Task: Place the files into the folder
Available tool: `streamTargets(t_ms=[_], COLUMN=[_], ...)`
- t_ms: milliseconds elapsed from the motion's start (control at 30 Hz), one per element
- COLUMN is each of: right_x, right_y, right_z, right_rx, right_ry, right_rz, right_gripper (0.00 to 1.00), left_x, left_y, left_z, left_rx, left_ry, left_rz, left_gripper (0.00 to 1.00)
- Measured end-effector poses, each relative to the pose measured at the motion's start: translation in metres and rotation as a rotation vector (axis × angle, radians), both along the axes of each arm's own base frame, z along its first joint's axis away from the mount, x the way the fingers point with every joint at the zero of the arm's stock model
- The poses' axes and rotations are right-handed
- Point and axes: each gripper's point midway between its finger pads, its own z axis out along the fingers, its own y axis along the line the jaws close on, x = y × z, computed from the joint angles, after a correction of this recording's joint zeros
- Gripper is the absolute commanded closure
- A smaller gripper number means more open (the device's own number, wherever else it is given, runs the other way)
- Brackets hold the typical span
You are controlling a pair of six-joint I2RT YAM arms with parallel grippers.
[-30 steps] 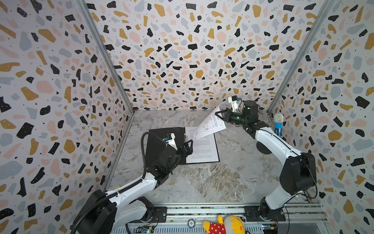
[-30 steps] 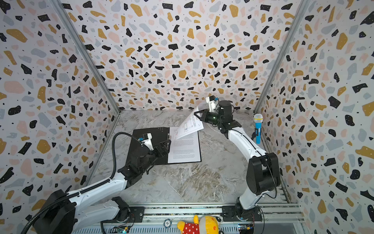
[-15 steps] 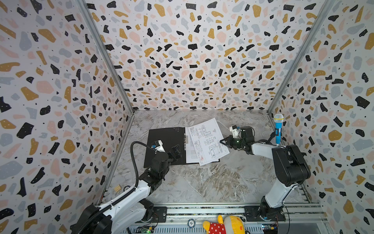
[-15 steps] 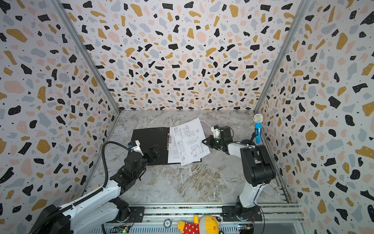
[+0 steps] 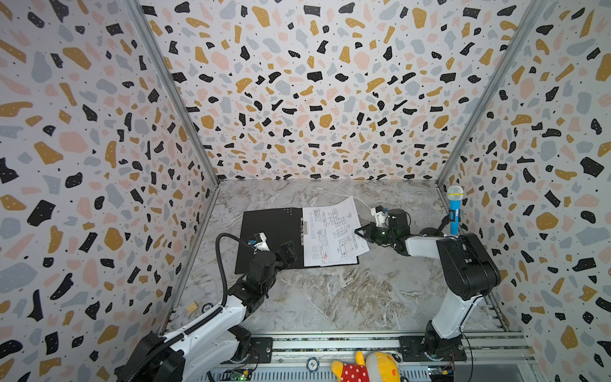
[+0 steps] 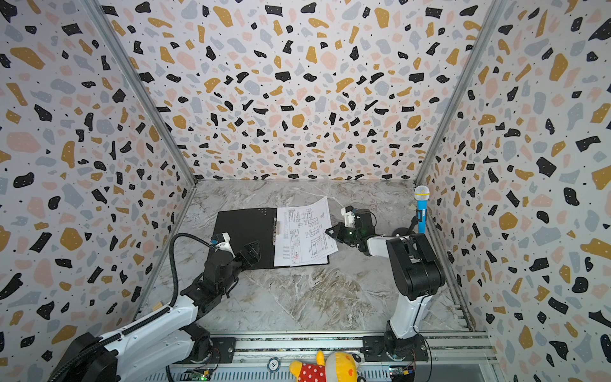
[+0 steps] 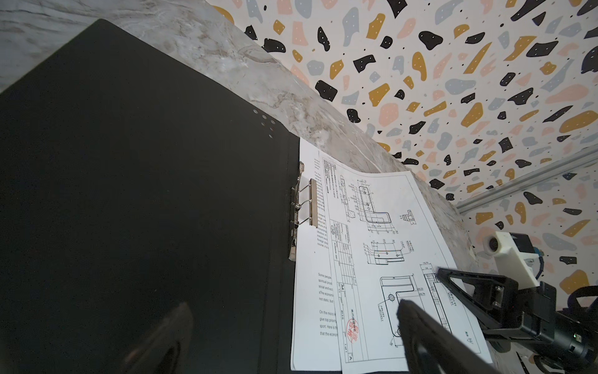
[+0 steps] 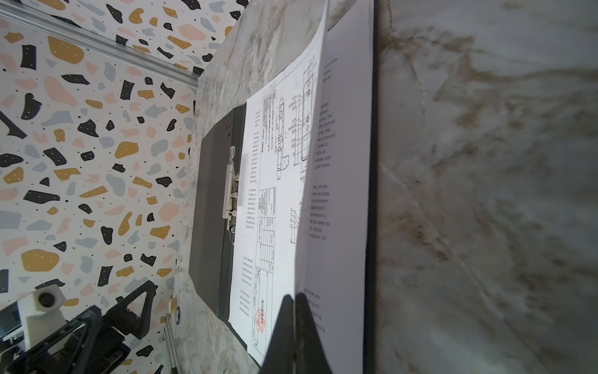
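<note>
An open folder (image 5: pixel 271 231) is laid flat on the marble counter (image 5: pixel 330 297), black inside facing up, with a metal clip (image 5: pixel 303 228) at its spine. The files (image 5: pixel 314 244) are stacked on its right half, just beside the clip. The top one, a drawing sheet (image 7: pixel 382 246), is skewed and overhangs the folder's far and right edges. The right end effector (image 5: pixel 358 232) is closed on this sheet's right edge, which is lifted slightly. The left end effector (image 5: pixel 284 253) is held wide open, gripping nothing, over the near part of the folder's bare left half.
</note>
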Motion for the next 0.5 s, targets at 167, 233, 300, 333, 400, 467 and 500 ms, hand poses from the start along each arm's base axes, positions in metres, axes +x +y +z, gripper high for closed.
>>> streamTargets(t_ms=[167, 233, 300, 333, 400, 467, 500], right_x=[0.000, 0.000, 0.000, 0.000, 0.000, 0.000, -0.001], right_y=[0.007, 0.009, 0.012, 0.014, 0.018, 0.021, 0.022], right_z=[0.001, 0.001, 0.002, 0.002, 0.002, 0.001, 0.000], right_rx=[0.025, 0.032, 0.038, 0.042, 0.049, 0.057, 0.058], right_ry=[0.007, 0.012, 0.013, 0.012, 0.011, 0.016, 0.018], right_rz=[-0.022, -0.026, -0.031, -0.033, -0.033, -0.035, -0.036], right_gripper=[1.00, 1.00, 1.00, 1.00, 1.00, 1.00, 1.00], left_x=[-0.001, -0.001, -0.001, 0.000, 0.000, 0.000, 0.000], left_y=[0.002, 0.002, 0.001, 0.000, -0.002, -0.002, -0.003], left_z=[-0.013, -0.018, -0.022, -0.023, -0.026, -0.028, -0.029], left_rx=[0.011, 0.015, 0.014, 0.009, 0.005, 0.005, 0.004], left_ry=[0.035, 0.051, 0.062, 0.067, 0.074, 0.082, 0.084], left_rz=[0.002, 0.004, 0.001, -0.004, -0.010, -0.012, -0.015], left_gripper=[0.00, 0.01, 0.01, 0.01, 0.00, 0.01, 0.01])
